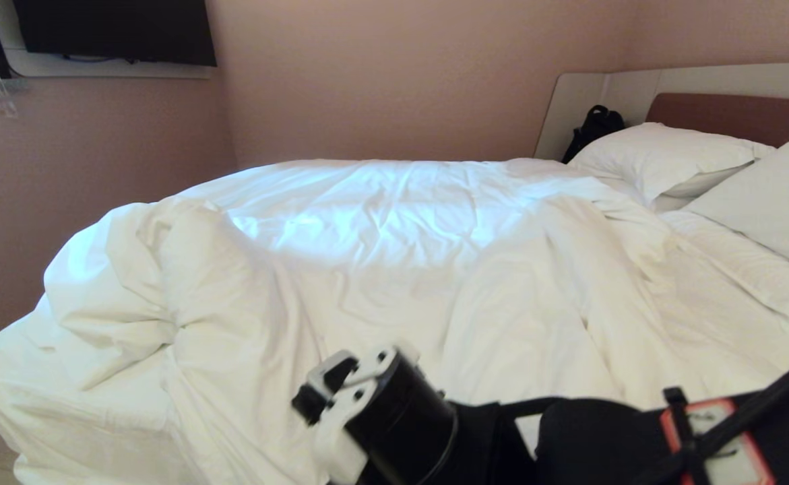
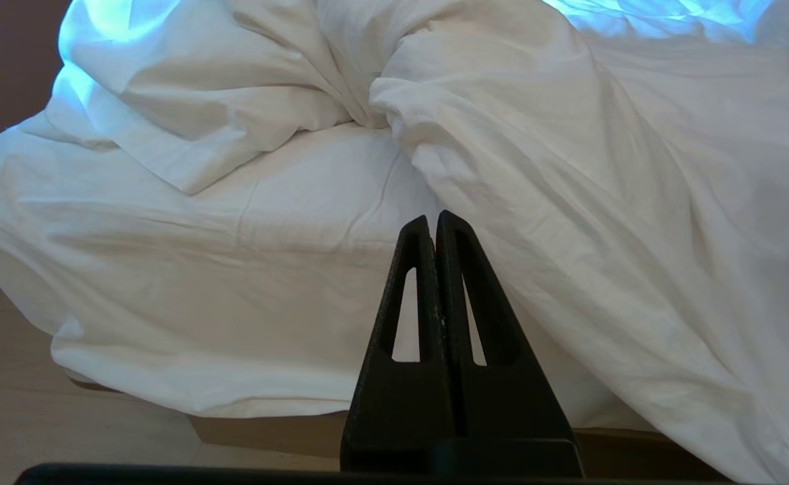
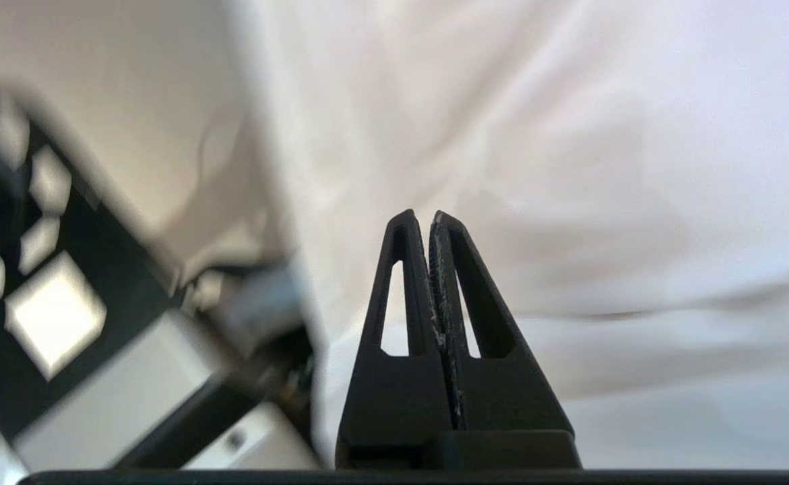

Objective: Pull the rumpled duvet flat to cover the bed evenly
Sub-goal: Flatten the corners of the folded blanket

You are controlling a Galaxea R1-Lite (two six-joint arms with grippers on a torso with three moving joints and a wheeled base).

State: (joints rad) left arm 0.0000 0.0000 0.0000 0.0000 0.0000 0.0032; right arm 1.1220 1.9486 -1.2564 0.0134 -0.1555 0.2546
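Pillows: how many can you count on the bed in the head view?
2. One pillow lies at the headboard; the other pillow leans nearer, cut by the picture's right edge. More may lie beyond that edge.

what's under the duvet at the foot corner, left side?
The duvet is bunched back there, baring the white sheet over that corner of the bed; brown base shows below it. Elsewhere the duvet hides the mattress.

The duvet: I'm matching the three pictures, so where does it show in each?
Head view: duvet heaped across the middle.
Left wrist view: duvet bunched beyond the shut left claw.
Right wrist view: white cloth, probably the duvet, blurred.
Shared landmark: its rumpled white folds.
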